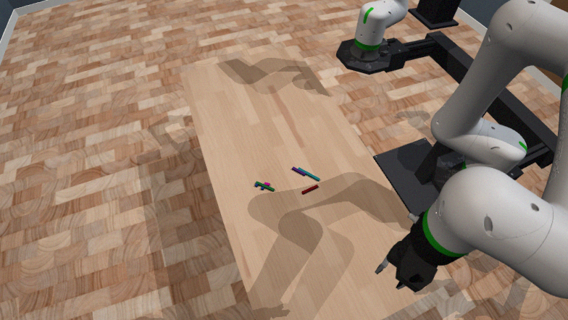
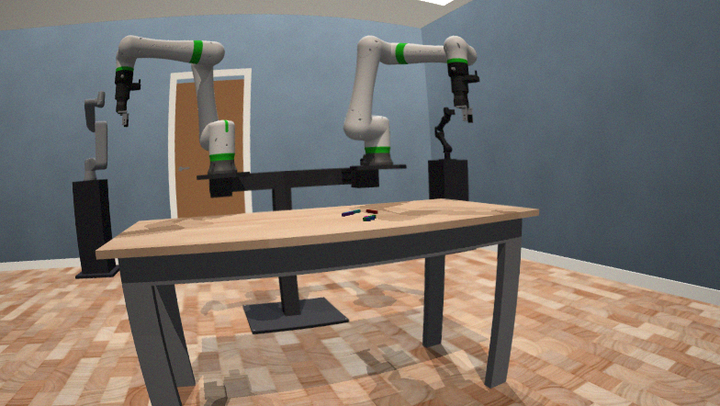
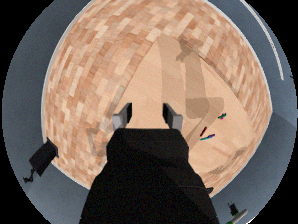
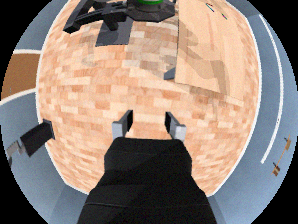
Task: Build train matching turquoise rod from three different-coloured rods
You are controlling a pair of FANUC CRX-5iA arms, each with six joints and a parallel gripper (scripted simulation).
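Observation:
The turquoise rod [image 1: 311, 176] lies mid-table with the purple rod [image 1: 298, 171] [image 2: 347, 213] alongside its far-left end. The red rod [image 1: 309, 189] [image 2: 372, 211] [image 3: 203, 131] lies apart, at another angle. The green rod [image 1: 266, 187] lies in a cluster with the magenta rod [image 1: 266, 183] at one side and two blue pieces [image 1: 256, 184] [image 1: 262, 188] at the other; whether it rests on them I cannot tell. My left gripper [image 1: 388, 278] [image 2: 466, 116] [image 3: 147, 109] is open and empty, high up and far from the rods. My right gripper [image 2: 125, 120] [image 4: 148, 117] is open and empty, high beyond the table's other end.
The wooden table [image 1: 238, 131] [image 2: 252, 231] carries the rods; arm shadows fall across it. The black arm stand [image 2: 282, 197] is behind it. Other small robots on black pedestals [image 2: 90, 221] [image 2: 447, 176] stand farther back.

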